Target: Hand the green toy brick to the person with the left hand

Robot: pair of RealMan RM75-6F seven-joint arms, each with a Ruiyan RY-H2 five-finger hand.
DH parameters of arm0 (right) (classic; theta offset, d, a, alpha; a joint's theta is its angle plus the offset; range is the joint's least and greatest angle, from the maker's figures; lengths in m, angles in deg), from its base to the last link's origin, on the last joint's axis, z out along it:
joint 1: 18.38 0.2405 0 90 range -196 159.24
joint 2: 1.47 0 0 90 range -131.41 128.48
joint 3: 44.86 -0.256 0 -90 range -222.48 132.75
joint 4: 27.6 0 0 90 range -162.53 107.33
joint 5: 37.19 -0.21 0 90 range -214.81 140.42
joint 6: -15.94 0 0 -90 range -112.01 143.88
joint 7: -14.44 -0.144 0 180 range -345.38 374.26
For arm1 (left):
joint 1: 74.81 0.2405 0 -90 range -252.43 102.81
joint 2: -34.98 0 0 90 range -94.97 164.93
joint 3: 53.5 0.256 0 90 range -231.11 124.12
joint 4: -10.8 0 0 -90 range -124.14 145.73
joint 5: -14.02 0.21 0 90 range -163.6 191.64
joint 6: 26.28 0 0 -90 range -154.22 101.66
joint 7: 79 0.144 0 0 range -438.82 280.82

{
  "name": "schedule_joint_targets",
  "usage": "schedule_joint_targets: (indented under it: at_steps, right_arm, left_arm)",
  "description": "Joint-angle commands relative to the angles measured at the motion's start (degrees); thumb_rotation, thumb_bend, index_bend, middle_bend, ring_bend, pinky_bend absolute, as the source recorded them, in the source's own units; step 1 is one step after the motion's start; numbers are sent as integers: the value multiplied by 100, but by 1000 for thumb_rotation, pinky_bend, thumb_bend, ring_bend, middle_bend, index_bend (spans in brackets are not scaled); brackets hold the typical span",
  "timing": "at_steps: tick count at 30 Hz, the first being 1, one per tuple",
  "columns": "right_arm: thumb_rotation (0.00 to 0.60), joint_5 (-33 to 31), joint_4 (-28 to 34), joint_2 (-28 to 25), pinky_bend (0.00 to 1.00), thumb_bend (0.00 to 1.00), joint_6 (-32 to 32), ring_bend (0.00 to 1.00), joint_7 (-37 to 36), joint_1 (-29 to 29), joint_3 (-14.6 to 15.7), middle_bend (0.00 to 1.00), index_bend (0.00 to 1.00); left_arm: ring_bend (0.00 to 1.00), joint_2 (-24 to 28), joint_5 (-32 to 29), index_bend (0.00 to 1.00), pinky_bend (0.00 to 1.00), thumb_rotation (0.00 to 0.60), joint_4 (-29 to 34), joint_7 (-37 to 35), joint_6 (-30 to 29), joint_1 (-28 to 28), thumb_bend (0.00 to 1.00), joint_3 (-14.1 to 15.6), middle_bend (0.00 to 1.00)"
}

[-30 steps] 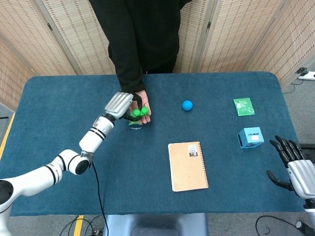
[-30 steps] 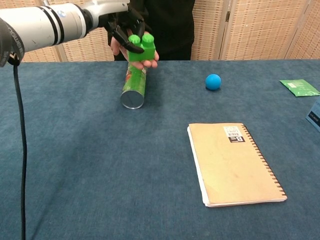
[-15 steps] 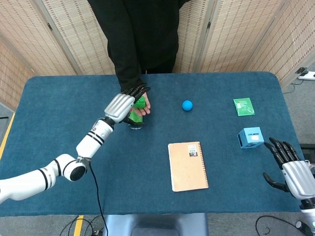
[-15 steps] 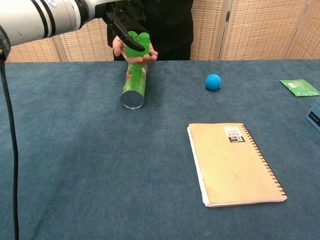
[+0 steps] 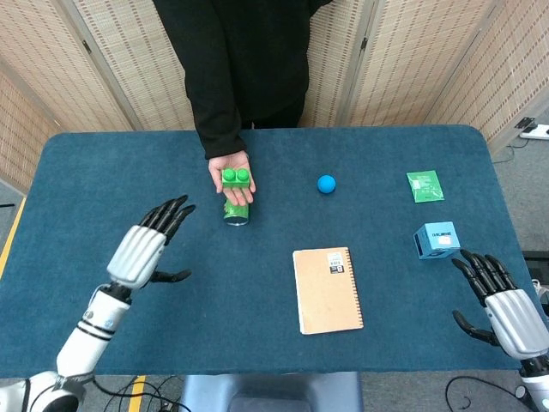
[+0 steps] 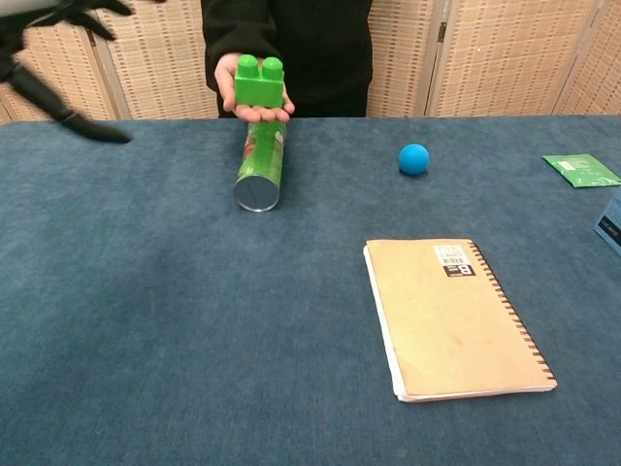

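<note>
Since a second ago the left hand (image 5: 147, 247) has been drawn back from the person's palm (image 5: 232, 170) to a place well apart from the green can (image 5: 236, 210), nearer the robot; its fingers are spread and nothing is held. The green toy brick (image 5: 235, 178), released, now rests on the person's open palm, just above the far end of the can. The right hand (image 5: 502, 300) has shifted only slightly, well to the right of the can, fingers apart and empty.

The brick is judged to be light, stiff moulded plastic, smooth and somewhat slippery, not fragile. It would best be taken across its two flat side walls, below the studs, where opposing fingers can bear evenly.

One green toy brick with two studs is counted, one green can lying on its side, one blue ball (image 5: 326, 183) to the right of the can, one tan spiral notebook (image 5: 327, 289) nearer the robot, one green packet (image 5: 425, 185) and one blue box (image 5: 437, 239) further right, all but the brick on the blue table (image 5: 103, 172).
</note>
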Motion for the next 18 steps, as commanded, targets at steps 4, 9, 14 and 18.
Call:
schedule_joint_targets:
  at_steps: [4, 9, 14, 18]
  right_arm:
    - [600, -252, 83, 184, 0, 263, -221, 0, 499, 44, -89, 0, 0]
    - [600, -546, 163, 381, 0, 263, -470, 0, 1036, 125, -207, 0, 0]
    - [600, -761, 206, 512, 0, 263, -529, 0, 1327, 159, -328, 0, 0]
    - [600, -854, 214, 571, 0, 263, -565, 0, 1427, 194, -390, 0, 0]
  left_arm:
    - [0, -376, 1562, 0, 163, 600, -2108, -570, -2205, 1951, 126, 1170, 0]
    - [0, -771, 1328, 0, 162, 600, -3314, -1450, -2464, 2385, 127, 1011, 0]
    - [0, -825, 1281, 0, 162, 600, -3864, -2023, -2505, 2552, 127, 874, 0]
    - [0, -792, 1303, 0, 161, 600, -3923, -1993, -2458, 2608, 127, 791, 0]
